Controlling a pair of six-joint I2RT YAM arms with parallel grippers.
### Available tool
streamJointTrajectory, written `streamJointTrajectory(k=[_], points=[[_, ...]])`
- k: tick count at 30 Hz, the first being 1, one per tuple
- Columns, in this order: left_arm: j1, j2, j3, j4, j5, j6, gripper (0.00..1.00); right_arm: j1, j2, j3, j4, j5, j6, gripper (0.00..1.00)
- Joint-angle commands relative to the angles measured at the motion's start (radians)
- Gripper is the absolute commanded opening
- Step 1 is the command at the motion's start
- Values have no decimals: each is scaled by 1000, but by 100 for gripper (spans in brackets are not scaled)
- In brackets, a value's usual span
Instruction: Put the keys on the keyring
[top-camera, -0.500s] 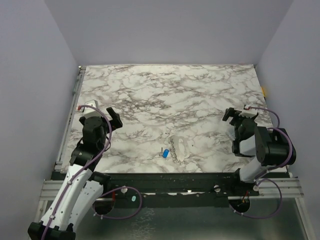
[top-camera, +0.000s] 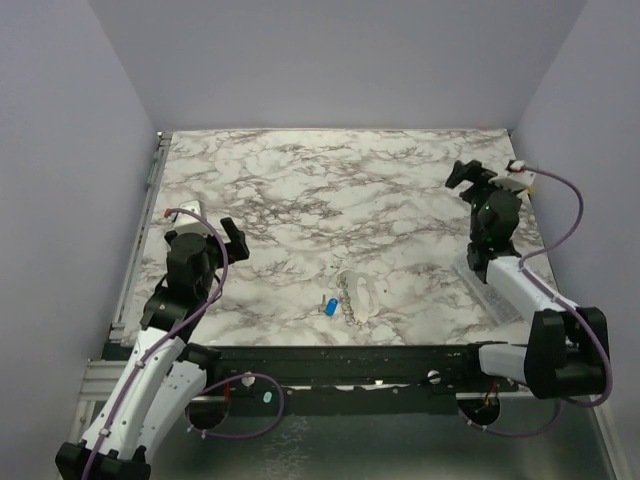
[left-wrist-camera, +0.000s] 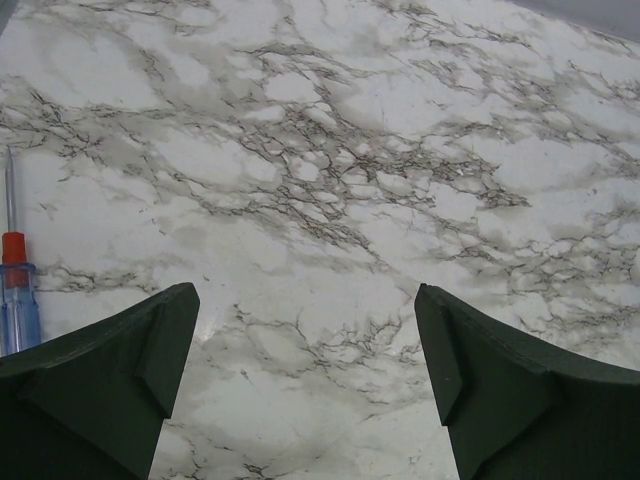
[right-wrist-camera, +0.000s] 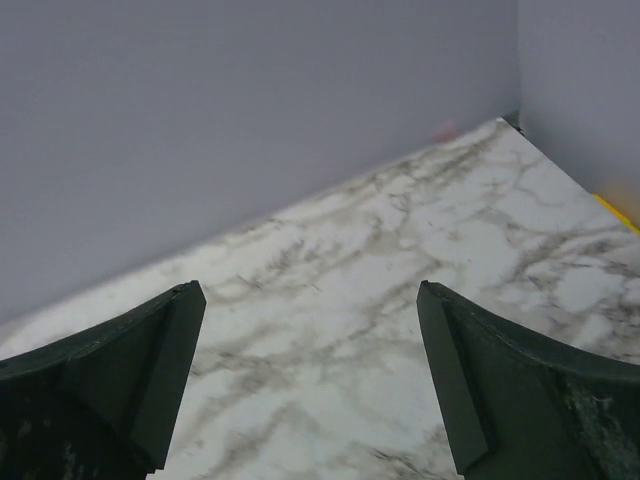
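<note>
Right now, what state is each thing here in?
Left end effector: open, empty.
Right end effector: open, empty.
Keys: lying flat, not gripped, the blue-headed one beside the keyring.
Keyring: lying flat, not gripped; too faint to tell whether any key is on it.
Screwdriver: lying flat, not gripped.

keys (top-camera: 330, 306) on table (top-camera: 300, 170), right of my left gripper (top-camera: 232, 240), toward me | keyring (top-camera: 358, 292) just right of keys | screwdriver (left-wrist-camera: 15, 290) left of that gripper
</note>
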Motion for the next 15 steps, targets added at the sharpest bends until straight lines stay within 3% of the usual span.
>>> streamJointTrajectory(k=[1, 7, 15], points=[[-4, 21, 11, 5, 28, 9, 99, -2, -56, 165, -503, -27, 378, 100], [-4, 42, 23, -14, 24, 10, 99, -1, -22, 171, -530, -396, 333, 100], [-5, 62, 25, -21, 29, 11, 99, 3, 5, 129, -464, -632, 344, 100]])
